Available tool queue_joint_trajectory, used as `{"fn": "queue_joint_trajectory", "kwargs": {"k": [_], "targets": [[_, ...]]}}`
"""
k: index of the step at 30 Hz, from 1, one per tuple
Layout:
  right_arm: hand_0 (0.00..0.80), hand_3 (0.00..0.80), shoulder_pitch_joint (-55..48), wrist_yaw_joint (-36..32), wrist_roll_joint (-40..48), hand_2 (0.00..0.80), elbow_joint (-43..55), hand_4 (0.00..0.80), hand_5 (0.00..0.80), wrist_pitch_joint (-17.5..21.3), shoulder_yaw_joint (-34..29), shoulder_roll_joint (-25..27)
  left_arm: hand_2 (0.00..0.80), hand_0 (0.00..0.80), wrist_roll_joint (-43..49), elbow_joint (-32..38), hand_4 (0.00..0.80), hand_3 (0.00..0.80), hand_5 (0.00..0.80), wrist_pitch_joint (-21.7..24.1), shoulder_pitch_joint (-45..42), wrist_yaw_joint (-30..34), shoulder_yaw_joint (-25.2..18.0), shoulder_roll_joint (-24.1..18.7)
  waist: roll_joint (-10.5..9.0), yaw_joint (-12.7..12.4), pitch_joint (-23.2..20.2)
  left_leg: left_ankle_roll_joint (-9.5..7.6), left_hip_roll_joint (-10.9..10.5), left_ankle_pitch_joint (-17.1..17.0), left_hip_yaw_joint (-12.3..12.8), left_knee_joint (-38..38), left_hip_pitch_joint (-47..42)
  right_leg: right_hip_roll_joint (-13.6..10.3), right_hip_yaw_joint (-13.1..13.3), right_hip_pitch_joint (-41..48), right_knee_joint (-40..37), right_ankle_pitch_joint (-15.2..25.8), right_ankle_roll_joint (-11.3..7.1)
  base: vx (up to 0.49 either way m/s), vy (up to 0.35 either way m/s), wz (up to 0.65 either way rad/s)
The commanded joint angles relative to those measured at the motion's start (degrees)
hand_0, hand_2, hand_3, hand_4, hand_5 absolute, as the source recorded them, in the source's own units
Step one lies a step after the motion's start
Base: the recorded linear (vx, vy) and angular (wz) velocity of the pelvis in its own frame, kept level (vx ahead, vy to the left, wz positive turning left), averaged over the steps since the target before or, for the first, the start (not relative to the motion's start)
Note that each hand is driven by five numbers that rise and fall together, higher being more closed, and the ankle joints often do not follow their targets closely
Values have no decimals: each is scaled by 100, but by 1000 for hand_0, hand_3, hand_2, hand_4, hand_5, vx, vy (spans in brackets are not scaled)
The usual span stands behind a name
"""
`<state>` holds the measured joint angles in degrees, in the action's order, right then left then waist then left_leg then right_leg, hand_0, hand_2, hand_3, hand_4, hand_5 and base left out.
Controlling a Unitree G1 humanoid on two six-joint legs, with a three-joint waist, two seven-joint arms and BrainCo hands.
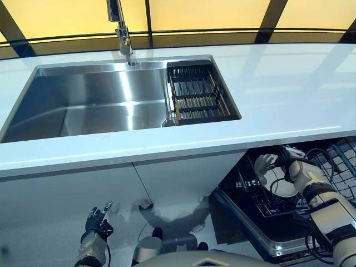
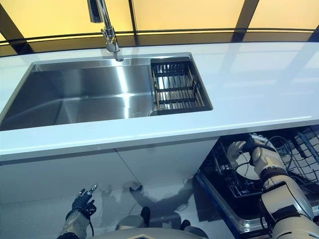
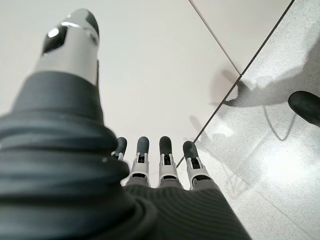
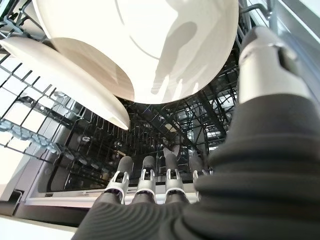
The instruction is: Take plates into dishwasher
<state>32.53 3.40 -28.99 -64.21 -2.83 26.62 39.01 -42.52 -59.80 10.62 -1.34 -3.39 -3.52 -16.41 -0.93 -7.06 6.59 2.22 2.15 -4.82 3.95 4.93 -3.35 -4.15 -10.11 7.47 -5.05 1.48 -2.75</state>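
Note:
Two white plates stand on edge in the dishwasher's lower rack (image 4: pixel 55 150): a large one (image 4: pixel 150 45) and a second one (image 4: pixel 65 75) beside it. The large plate also shows in the left eye view (image 1: pixel 279 183). My right hand (image 1: pixel 290 162) is just above and beside this plate, inside the open dishwasher. In the right wrist view its fingers (image 4: pixel 145 180) are straight and the thumb stands apart, so it is open and holds nothing. My left hand (image 1: pixel 98 221) hangs low by the floor, open and empty, with straight fingers (image 3: pixel 165 155).
The dark wire rack (image 1: pixel 257 201) is pulled out under the white counter (image 1: pixel 289 83). A steel sink (image 1: pixel 94 105) with a faucet (image 1: pixel 123 36) holds a black drying basket (image 1: pixel 197 92). A white cabinet door (image 1: pixel 72 192) is left of the dishwasher.

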Motion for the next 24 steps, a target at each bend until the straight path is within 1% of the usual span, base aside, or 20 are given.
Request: {"fn": "queue_joint_trajectory", "kwargs": {"k": [1,4,5,7,12,17,21,24], "targets": [[0,0,657,56,308,0,-127,0,0,91,117,377,0,0,-202,-4,0,0,0,257,365,27,106,-179,-175,-71,-95,-65,-32,549,20,7,-241,-341,113,-168,38,200,-335,0,0,0],[0,0,573,49,442,0,7,0,0,153,41,482,0,0,-189,9,0,0,0,256,331,16,61,-169,-201,-22,-104,-64,-26,563,43,7,-252,-329,150,-168,35,198,-339,0,0,0],[0,0,534,86,506,0,79,0,0,257,3,539,0,0,-204,-4,0,0,0,267,323,13,37,-167,-216,13,-108,-64,-23,575,60,7,-259,-322,170,-170,36,193,-338,0,0,0],[0,0,461,60,554,0,238,0,0,346,-54,631,0,0,-201,-6,0,0,0,268,304,16,6,-161,-230,57,-109,-67,-22,586,81,7,-274,-315,201,-171,41,191,-338,0,0,0],[0,0,127,-176,1036,0,1161,0,0,270,-322,881,0,0,-236,50,0,0,0,249,238,-27,-141,-155,-269,227,-120,-67,-8,612,164,7,-312,-291,303,-176,47,186,-343,4,38,-6],[0,0,-572,-347,1347,0,2347,0,0,134,-852,1141,0,0,-274,106,0,0,0,315,138,-38,-358,-103,-331,475,-119,-71,10,655,273,7,-351,-257,442,-206,63,182,-352,-4,42,-13],[0,0,-1149,-410,1430,0,3032,0,0,89,-1325,1320,0,0,-314,157,0,0,0,335,100,-81,-479,-62,-373,649,-122,-84,19,690,362,7,-381,-231,548,-229,73,181,-364,-14,45,-19],[0,0,-1541,-498,1468,0,3367,0,0,115,-1705,1364,0,0,-301,135,0,0,0,360,85,-122,-557,-17,-397,760,-132,-95,24,704,416,7,-400,-214,628,-238,76,185,-372,-14,41,-10]]}}
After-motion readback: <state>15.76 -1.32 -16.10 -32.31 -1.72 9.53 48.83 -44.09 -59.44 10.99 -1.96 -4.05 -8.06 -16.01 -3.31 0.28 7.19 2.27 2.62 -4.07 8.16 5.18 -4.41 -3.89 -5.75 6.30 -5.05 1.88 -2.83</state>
